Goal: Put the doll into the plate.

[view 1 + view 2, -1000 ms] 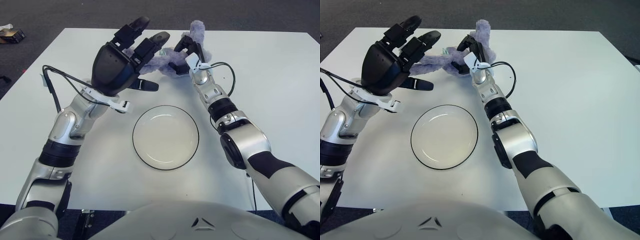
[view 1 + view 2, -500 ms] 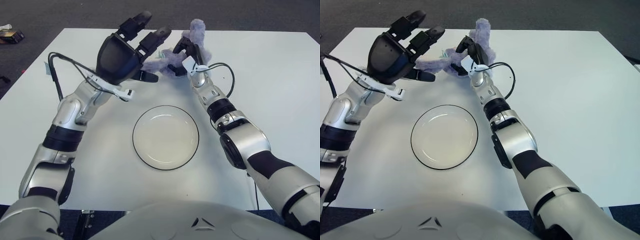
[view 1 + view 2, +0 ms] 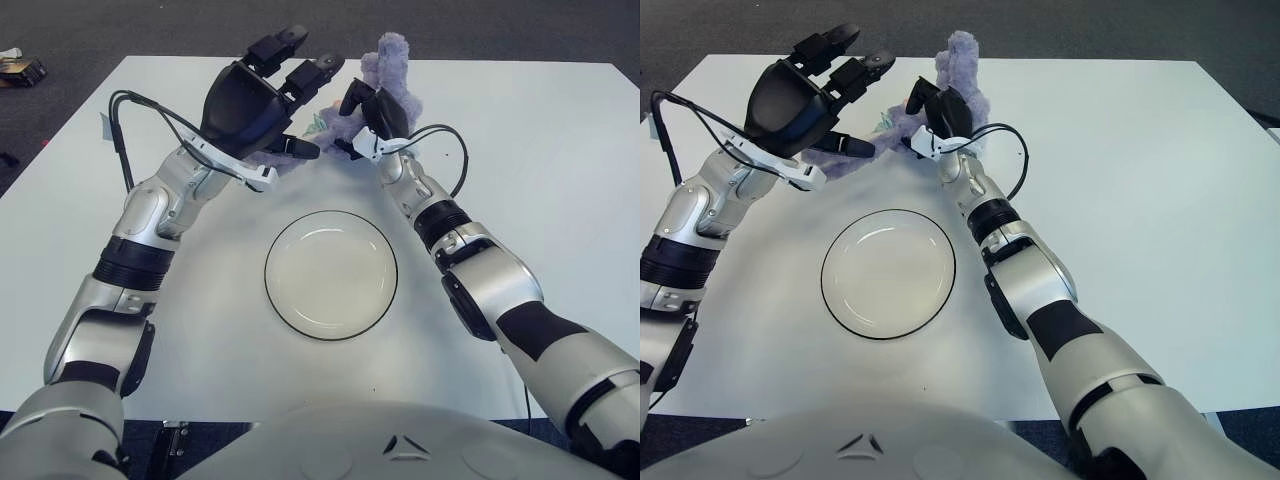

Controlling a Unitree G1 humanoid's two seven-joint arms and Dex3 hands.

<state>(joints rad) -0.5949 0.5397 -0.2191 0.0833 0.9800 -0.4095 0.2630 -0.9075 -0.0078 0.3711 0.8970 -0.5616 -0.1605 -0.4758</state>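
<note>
Now the right hand [image 3: 366, 112] clutches the purple doll [image 3: 392, 72], left hand [image 3: 262, 98] spread open beside it; next, carry it to the plate [image 3: 331, 274].

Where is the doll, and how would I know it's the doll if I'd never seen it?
Start at the white table and find the round plate near its middle. Look past the plate to the far side, where the right hand and the open left hand meet. The doll is between them: the only fuzzy, pale purple thing, soft beside the hard black fingers.
</note>
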